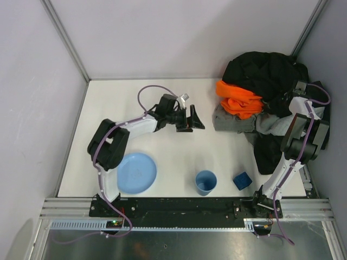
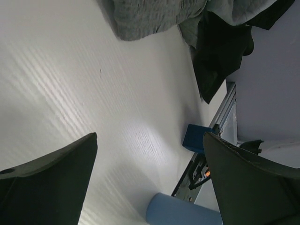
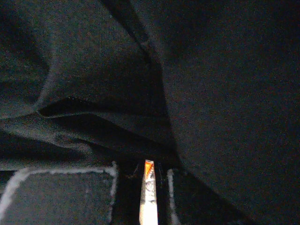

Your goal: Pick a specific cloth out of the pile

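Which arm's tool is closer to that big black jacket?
Right. The right tool is buried in folds of the black jacket; the left tool hangs open over the table, well left of it, not touching.

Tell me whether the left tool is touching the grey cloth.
Apart. The top view shows bare white table between the left tool and the grey cloth.

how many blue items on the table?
3: a round pale-blue plate at front left; a pale-blue cup at front centre; a dark-blue cube just right of the cup. The heap of black, orange and grey garments may hide more.
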Robot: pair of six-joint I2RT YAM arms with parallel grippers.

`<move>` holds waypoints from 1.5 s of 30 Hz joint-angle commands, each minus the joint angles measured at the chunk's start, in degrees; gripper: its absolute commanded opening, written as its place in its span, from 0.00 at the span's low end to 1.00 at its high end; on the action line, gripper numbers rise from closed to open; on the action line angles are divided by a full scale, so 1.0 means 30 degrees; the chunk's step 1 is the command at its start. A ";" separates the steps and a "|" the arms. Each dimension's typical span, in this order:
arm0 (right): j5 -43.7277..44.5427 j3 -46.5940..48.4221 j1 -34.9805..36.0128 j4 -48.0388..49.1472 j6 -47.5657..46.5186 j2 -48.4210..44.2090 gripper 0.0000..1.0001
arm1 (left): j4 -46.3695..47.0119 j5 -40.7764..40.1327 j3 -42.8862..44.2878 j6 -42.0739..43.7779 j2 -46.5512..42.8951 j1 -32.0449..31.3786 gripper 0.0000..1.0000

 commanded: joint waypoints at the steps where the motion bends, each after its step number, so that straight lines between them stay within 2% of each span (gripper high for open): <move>1: 0.2800 -0.1314 -0.0462 -0.1485 -0.0719 0.1351 0.00 | 0.0874 0.0643 0.2242 -0.1083 0.1813 -0.0516 1.00; 10: 0.2907 -0.1643 -0.0368 -0.1487 -0.0787 0.1306 0.00 | 0.0929 0.0831 0.5659 -0.2116 0.5714 -0.1364 1.00; 23: 0.2610 -0.2050 -0.0320 -0.1211 -0.0769 0.0978 0.00 | 0.1009 -0.0046 0.9854 -0.3696 0.9435 -0.1531 0.99; 34: 0.2756 -0.2050 0.0067 -0.1092 -0.0826 0.0827 0.00 | -0.1040 -0.0069 1.6239 -0.4010 1.3137 -0.2140 0.95; 40: 0.3131 -0.2049 0.0426 -0.1066 -0.0899 0.1062 0.00 | -0.1142 0.0463 1.9069 -0.4612 1.5035 -0.2735 0.87; 45: 0.3171 -0.2053 0.0470 -0.1116 -0.0922 0.1231 0.00 | -0.1114 0.0724 1.9922 -0.4440 1.5429 -0.2998 0.74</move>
